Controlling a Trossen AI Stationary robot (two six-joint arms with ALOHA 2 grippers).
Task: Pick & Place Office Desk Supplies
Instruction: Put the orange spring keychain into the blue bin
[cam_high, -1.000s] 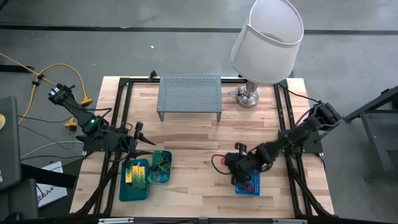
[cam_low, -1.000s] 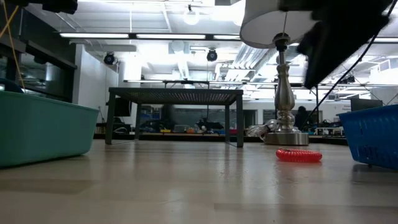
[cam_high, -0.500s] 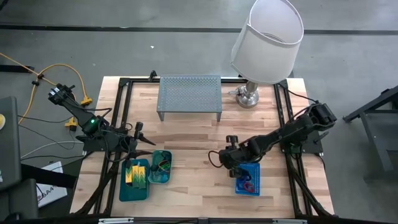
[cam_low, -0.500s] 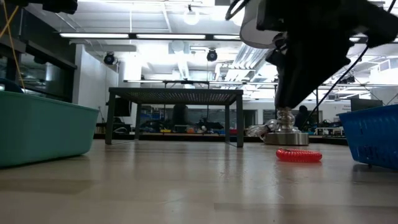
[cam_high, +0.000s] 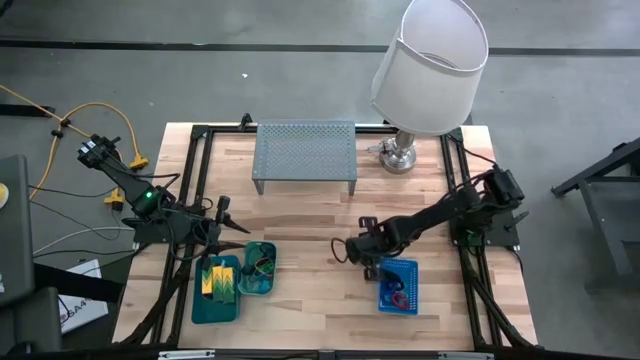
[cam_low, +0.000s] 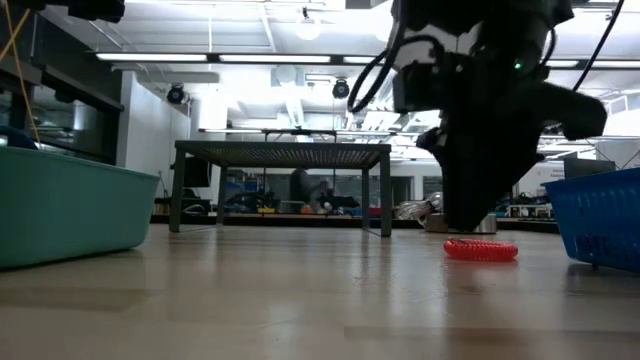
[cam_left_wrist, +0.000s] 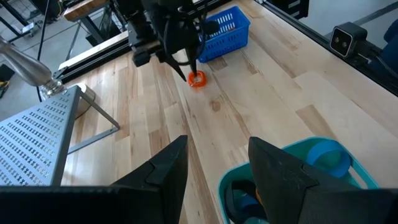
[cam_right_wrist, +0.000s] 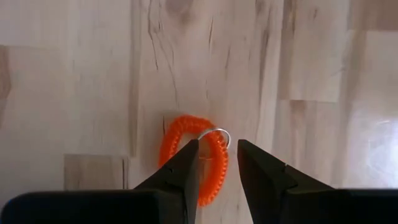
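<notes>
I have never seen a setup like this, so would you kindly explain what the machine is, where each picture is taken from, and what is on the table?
This is a robot with two dark arms at a wooden table, each ending in a two-finger claw. One picture looks straight down, one looks level across the tabletop, and one sits on each wrist.

The left claw waits open near the teal trays, which hold yellow-green blocks and band loops.

The right claw hangs open directly above an orange-red coiled band loop lying on the wood; its fingers straddle one side of the loop, and nothing is held yet. Beside it stands the blue mesh basket, with loops inside.

At the back are a grey perforated shelf and a lamp.
</notes>
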